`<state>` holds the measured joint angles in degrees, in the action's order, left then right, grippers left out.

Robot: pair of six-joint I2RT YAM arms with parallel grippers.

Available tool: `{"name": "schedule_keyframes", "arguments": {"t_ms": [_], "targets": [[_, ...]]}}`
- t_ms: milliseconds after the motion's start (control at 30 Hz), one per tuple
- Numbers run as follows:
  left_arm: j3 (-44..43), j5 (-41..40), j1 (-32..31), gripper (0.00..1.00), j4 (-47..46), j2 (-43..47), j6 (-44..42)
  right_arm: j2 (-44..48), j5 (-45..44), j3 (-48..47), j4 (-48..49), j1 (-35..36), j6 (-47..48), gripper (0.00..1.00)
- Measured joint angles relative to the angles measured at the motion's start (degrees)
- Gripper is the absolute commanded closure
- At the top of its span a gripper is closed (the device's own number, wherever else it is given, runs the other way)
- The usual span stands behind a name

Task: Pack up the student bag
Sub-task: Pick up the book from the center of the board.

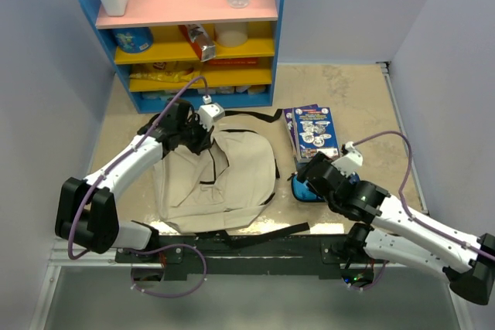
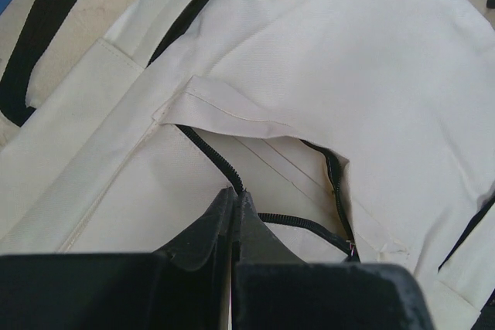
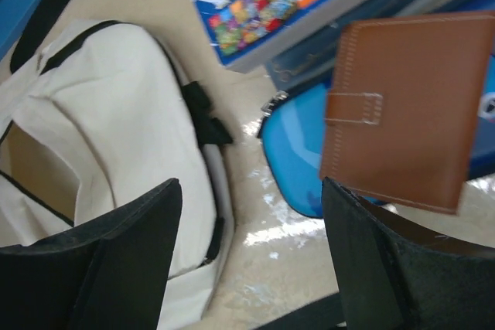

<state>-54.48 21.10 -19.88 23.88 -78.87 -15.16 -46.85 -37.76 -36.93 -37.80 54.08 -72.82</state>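
The student bag (image 1: 220, 183) lies flat on the table (image 1: 348, 90), directly under and ahead of the left gripper (image 2: 233, 208), with its top end at the fingertips. That gripper is clenched. Its jaws press together right where the black zipper (image 2: 205, 144) runs in, so it seems to pinch the edge of the opening, which gapes wide beyond the tips. The likely trouble starts here: the pinch looks shallow, and an upward pull could let the fabric slip out and the mouth fall closed. A pull on one layer alone would drag the whole limp bag instead of widening it.

The right gripper (image 3: 251, 191) is released, fingers spread wide. The bag sits off to its left, apart from it. A brown wallet (image 3: 398, 110) lies just ahead of its right finger, over a blue pencil case (image 3: 290, 164), with books (image 3: 255, 5) farther ahead. Whether the wallet touches that finger I cannot tell. Closing on the wallet could catch the case beneath as well, and carrying it to the opening risks snagging the zipper lip.
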Motion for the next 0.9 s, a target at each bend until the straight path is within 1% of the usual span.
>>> {"name": "schedule_keyframes", "arguments": {"t_ms": [67, 200, 367, 567, 633, 667, 800, 900], "targets": [[-0.1, 0.3, 0.0, 1.0, 0.1, 0.0, -0.1, 1.7, -1.0, 0.0, -5.7, 0.0, -4.0, 0.23], [-0.5, 0.9, 0.0, 1.0, 0.6, -0.2, -0.4, 1.8, -2.2, 0.0, -16.2, 0.0, -11.1, 0.22], [-1.2, 1.4, 0.0, 1.0, 1.4, -0.3, -0.5, 2.9, -2.4, 0.7, -22.4, 0.0, -16.8, 0.22], [-1.7, 1.8, 0.0, 1.0, 1.9, -0.3, -0.7, 2.5, -4.3, 0.8, -24.8, -0.1, -20.4, 0.2], [-1.7, 1.9, 0.0, 1.0, 2.0, -0.3, -0.9, 1.0, -4.9, 0.8, -24.9, -0.3, -20.7, 0.19], [-1.7, 1.9, 0.0, 1.0, 2.0, -0.3, -1.0, -1.7, -5.2, 0.8, -24.9, -0.6, -20.9, 0.19], [-1.8, 1.9, 0.0, 1.0, 2.2, -0.3, -1.0, -5.2, -5.5, 0.8, -24.3, -2.0, -21.1, 0.21], [-2.3, 2.2, 0.0, 1.0, 2.7, -0.3, -1.0, -6.1, -6.3, 1.2, -22.8, -4.1, -20.9, 0.22]]}}
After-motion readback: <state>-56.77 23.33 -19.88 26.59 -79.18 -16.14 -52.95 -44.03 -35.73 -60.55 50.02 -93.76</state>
